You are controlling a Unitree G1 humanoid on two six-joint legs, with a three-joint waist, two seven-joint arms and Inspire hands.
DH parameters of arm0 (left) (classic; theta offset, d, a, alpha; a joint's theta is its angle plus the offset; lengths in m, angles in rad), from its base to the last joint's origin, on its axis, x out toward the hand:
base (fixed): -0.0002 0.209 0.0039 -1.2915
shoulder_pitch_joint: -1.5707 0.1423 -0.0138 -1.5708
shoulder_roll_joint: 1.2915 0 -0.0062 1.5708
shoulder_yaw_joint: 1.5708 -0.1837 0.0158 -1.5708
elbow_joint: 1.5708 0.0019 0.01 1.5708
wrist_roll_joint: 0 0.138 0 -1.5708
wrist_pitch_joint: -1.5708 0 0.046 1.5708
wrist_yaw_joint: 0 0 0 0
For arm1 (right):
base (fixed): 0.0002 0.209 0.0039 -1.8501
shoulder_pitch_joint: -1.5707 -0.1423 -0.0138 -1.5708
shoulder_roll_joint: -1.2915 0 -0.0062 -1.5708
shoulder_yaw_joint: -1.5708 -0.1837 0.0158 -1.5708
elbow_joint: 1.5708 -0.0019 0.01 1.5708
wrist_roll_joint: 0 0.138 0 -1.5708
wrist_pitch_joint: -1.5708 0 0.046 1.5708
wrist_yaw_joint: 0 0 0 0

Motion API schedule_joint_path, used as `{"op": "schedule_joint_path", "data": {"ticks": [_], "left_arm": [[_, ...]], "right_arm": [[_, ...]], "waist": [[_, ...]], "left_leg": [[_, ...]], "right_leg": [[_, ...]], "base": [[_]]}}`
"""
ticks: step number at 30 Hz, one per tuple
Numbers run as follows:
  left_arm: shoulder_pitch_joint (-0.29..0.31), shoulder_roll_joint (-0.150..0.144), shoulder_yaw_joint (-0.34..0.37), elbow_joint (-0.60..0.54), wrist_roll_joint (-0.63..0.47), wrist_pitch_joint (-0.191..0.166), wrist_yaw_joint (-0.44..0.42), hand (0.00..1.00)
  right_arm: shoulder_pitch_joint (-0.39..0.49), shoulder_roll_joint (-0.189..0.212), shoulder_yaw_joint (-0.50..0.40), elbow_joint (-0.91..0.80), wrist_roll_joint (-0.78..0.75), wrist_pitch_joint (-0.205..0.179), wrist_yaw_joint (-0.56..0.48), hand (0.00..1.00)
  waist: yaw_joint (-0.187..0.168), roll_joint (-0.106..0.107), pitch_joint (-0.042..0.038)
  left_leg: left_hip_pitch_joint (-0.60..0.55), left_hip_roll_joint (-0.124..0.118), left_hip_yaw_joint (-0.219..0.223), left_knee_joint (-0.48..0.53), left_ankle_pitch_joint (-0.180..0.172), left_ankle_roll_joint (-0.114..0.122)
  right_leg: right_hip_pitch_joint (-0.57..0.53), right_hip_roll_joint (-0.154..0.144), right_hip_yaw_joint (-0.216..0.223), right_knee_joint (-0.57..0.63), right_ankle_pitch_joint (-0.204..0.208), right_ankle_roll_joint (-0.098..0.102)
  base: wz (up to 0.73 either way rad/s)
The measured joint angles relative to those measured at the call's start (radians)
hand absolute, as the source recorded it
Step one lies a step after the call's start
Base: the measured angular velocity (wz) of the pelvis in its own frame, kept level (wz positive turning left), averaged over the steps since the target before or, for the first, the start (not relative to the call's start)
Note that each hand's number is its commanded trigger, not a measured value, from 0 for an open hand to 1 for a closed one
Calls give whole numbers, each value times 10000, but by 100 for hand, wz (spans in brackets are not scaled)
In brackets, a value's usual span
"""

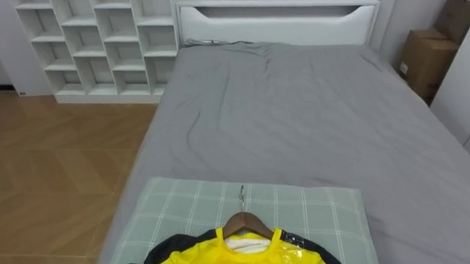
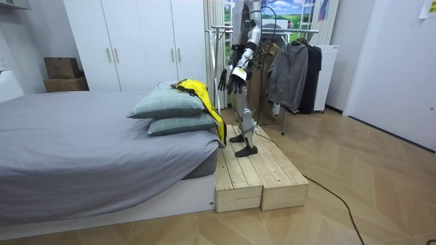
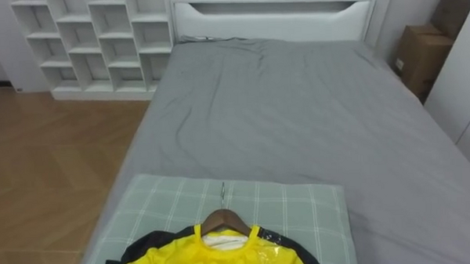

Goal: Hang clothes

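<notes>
Left hand (image 2: 238, 75): held out in front of the body above the bed's edge, fingers loosely spread and drooping, holding nothing, clear of the shirt.
Right hand (image 2: 223, 79): possibly the dark shape just beside the left hand; I cannot tell how it is set.
Yellow shirt (image 1: 232, 261): already on the wooden hanger (image 1: 246, 222), lying on the top pillow (image 1: 316, 211).
Hook (image 1: 242, 196): flat on the pillow, pointing toward the headboard.
Risk, grasp: pinching cloth rather than the hanger would probably slide the shirt off.
Risk, pillow: the soft surface may give under the fingers and spoil the grip.
Clothes rail (image 2: 225, 28): behind the robot, already carrying a grey jacket (image 2: 286, 71).
Risk, turn: the wooden platform (image 2: 255, 170) is narrow, so a misstep is possible.
</notes>
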Motion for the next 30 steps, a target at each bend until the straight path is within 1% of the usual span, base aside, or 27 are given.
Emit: {"op": "schedule_joint_path", "data": {"ticks": [4, 5, 7, 9, 11, 12, 14, 17, 20, 23, 26, 30], "left_arm": [[-10, 83, -189, -579, 658, -50, 225, 0], [-10, 82, -226, -833, 919, -53, 234, 0], [-16, 83, -261, -1377, 1310, -83, 259, 0], [-45, 94, -341, -1734, 1669, -197, 430, 0], [-56, 127, -626, -2108, 2120, -233, 581, 0], [-56, 130, -677, -2184, 2308, -234, 619, 0], [-162, 145, -850, -2241, 3040, -239, 681, 0], [-272, 141, -972, -2239, 3665, -198, 681, 0], [-419, 144, -1158, -2233, 3748, -167, 684, 0], [-449, 230, -1425, -2218, 3779, -109, 683, 0], [-499, 259, -1666, -2219, 4043, -99, 654, 0], [-707, 326, -1817, -2220, 4243, -33, 559, 0]], "right_arm": [[-37, -14, 1, 12, -259, -3, -15, 0], [-37, -13, 6, 8, -328, -6, -17, 0], [-55, -13, 10, -11, -368, -12, -13, 0], [-122, -14, 10, -13, -417, -22, -1, 0], [-136, -16, 27, -15, -456, -89, 1, 0], [-136, -17, 39, -18, -451, -91, 1, 0], [-157, -41, 129, -22, -368, -96, 14, 0], [-194, -79, 131, -24, -355, -91, 97, 0], [-196, -134, 193, -55, -277, -90, 119, 0], [-254, -185, 198, -74, -278, -90, 204, 0], [-235, -245, 226, -65, -278, -85, 222, 0], [-258, -275, 296, -36, -352, -86, 221, 0]], "waist": [[-227, 22, -13], [-223, 39, -6], [-227, 24, -15], [-224, 20, -20], [-238, 41, -25], [-244, 40, -25], [-284, 37, -27], [-299, 52, -21], [-385, 116, 12], [-538, 194, 20], [-600, 248, 27], [-748, 276, 27]], "left_leg": [[17, -13, -41, -5, 4, -1], [7, -15, -34, -3, 4, -1], [-46, -17, -32, -3, 5, 0], [-86, -22, -28, 2, 7, 2], [-98, -33, -36, 1, 7, 2], [-105, -34, -37, 1, 6, 2], [-187, -33, -71, 20, 6, 2], [-293, -32, -107, 75, 6, 2], [-292, -31, -111, 79, 6, 2], [-264, -31, -113, 80, 6, 2], [-250, -31, -120, 98, 6, 2], [-271, -37, -194, 131, 6, 2]], "right_leg": [[7, -4, -38, -10, 0, 0], [-9, -5, -24, -18, 0, 0], [-68, -8, -18, -16, 0, 0], [-109, -17, -13, -10, 0, 0], [-110, -26, -22, -16, 0, 0], [-113, -26, -25, -19, 0, 0], [-177, -26, -52, -20, -1, 2], [-256, -25, -76, -10, 0, 1], [-242, -28, -94, -6, 0, 1], [-212, -29, -107, 4, 0, 1], [-198, -30, -115, 14, 0, 1], [-185, -32, -132, 2, -1, 1]], "base": [[1], [0], [0], [0], [0], [0], [4], [3], [0], [0], [0], [4]]}}
